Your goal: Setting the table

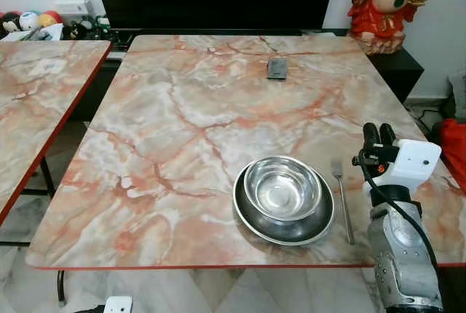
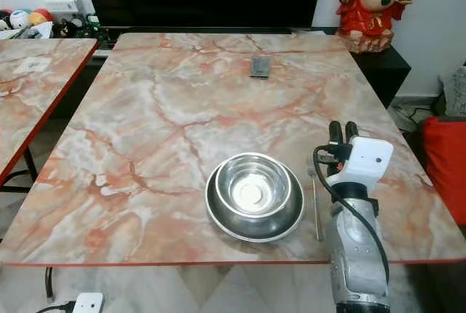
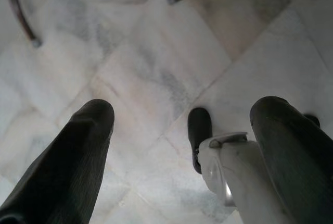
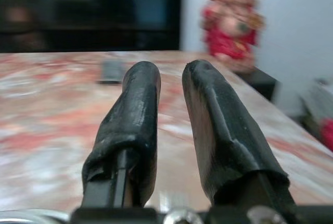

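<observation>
A steel bowl (image 1: 282, 188) sits in a steel plate (image 1: 291, 234) near the front edge of the marble table (image 1: 182, 109). Right of the plate a fork (image 1: 341, 196) lies flat, tines pointing away from me. My right gripper (image 1: 378, 132) hovers just right of the fork, over the table's right side, fingers pointing toward the far end. In the right wrist view its fingers (image 4: 140, 104) stand slightly apart with nothing between them. My left gripper (image 3: 184, 108) hangs wide open over the pale floor tiles.
A small dark flat object (image 1: 277, 68) lies at the table's far middle. A second marble table (image 1: 36, 94) stands to the left. A red statue (image 1: 382, 0) sits on a dark cabinet at the back right. A white camera housing sits on my left gripper.
</observation>
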Controlling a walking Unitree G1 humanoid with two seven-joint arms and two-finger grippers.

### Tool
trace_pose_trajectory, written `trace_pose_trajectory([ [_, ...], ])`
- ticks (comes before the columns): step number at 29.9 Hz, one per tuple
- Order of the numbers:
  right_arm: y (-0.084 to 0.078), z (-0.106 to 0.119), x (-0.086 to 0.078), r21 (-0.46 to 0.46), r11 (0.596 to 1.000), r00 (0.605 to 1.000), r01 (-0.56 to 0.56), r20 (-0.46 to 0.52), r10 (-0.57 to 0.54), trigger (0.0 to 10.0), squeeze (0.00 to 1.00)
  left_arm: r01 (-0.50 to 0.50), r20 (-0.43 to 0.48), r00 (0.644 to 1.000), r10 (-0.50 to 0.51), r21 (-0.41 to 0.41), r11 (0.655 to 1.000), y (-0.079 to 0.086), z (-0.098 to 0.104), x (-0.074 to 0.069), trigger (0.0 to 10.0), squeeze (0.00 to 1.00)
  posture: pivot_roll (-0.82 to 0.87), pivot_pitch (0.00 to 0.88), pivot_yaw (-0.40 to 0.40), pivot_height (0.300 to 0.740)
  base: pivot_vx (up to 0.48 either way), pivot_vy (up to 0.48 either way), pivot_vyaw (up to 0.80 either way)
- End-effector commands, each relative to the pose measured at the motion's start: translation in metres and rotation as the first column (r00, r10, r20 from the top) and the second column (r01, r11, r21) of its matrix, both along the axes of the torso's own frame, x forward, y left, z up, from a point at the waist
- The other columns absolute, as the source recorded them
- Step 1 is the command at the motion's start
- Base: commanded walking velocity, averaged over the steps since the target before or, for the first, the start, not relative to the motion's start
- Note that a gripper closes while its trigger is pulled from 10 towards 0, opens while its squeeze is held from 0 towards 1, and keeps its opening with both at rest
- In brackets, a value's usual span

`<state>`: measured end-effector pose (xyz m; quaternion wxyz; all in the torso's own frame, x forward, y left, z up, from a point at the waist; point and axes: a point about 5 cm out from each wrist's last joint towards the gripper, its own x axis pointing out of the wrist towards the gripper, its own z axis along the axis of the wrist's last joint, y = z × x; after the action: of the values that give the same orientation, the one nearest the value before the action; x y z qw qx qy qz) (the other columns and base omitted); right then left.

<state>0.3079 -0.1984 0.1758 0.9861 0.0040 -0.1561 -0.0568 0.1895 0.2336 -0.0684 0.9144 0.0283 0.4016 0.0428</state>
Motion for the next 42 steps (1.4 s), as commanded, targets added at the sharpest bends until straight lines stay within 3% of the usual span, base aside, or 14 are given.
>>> trace_pose_trajectory([
  [1, 0.010, 0.009, 0.000, -0.015, 0.999, 0.998, -0.038, 0.040, 0.039, 10.0, 0.00, -0.020, -0.065, 0.998, 0.021, 0.004, 1.000, 0.004, -0.008, -0.016, 10.0, 0.00, -0.01, 0.096, 0.011, 0.740, 0.000, 0.390, 0.80],
  [5, 0.006, 0.006, 0.002, 0.045, 0.999, 1.000, -0.007, 0.027, 0.006, 10.0, 0.00, -0.017, -0.068, 0.998, 0.017, 0.004, 1.000, 0.004, -0.008, -0.016, 10.0, 0.00, -0.01, 0.093, 0.010, 0.740, 0.000, 0.388, 0.00],
  [23, 0.010, 0.006, 0.004, 0.052, 0.999, 1.000, -0.015, 0.028, 0.013, 10.0, 0.00, -0.008, -0.074, 0.997, 0.008, 0.006, 1.000, 0.003, -0.009, -0.018, 10.0, 0.00, -0.01, 0.063, 0.010, 0.740, 0.000, 0.389, 0.00],
  [42, 0.020, 0.005, 0.008, 0.067, 0.997, 0.999, -0.039, 0.018, 0.038, 10.0, 0.00, -0.011, -0.069, 0.998, 0.011, 0.004, 1.000, 0.004, -0.008, -0.017, 10.0, 0.00, 0.00, 0.090, 0.009, 0.740, 0.000, 0.389, 0.00],
])
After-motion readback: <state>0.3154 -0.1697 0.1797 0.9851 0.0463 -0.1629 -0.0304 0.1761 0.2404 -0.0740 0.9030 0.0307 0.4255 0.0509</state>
